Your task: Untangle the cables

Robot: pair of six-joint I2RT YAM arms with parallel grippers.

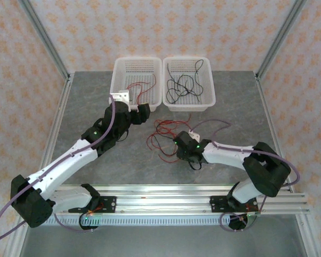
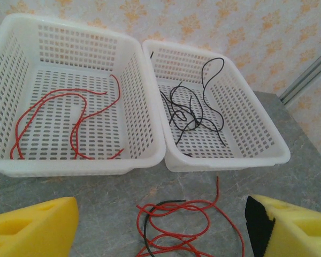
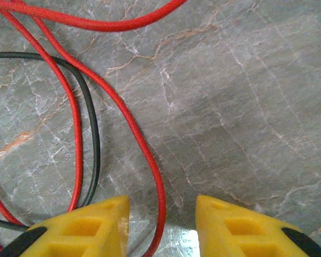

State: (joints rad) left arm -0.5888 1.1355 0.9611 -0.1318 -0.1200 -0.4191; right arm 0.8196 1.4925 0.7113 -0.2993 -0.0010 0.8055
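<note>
A tangle of red cables [image 1: 166, 133] with one black strand lies on the grey table in front of the baskets. In the left wrist view the tangle [image 2: 176, 222] sits between my wide-apart yellow fingers [image 2: 37, 227], untouched. My left gripper [image 1: 143, 114] hovers open just left of the tangle, near the left basket. My right gripper [image 1: 181, 148] is low over the tangle's near right side. Its jaws stand open a short way apart [image 3: 163, 230], with one red cable [image 3: 144, 150] running between them, unclamped. A black cable [image 3: 93, 134] and another red one pass beside its left finger.
Two white perforated baskets stand at the back. The left basket [image 2: 69, 166] holds loose red cable [image 2: 75, 118]; the right basket [image 2: 230, 160] holds black cables [image 2: 192, 110]. Metal frame posts and patterned walls ring the table.
</note>
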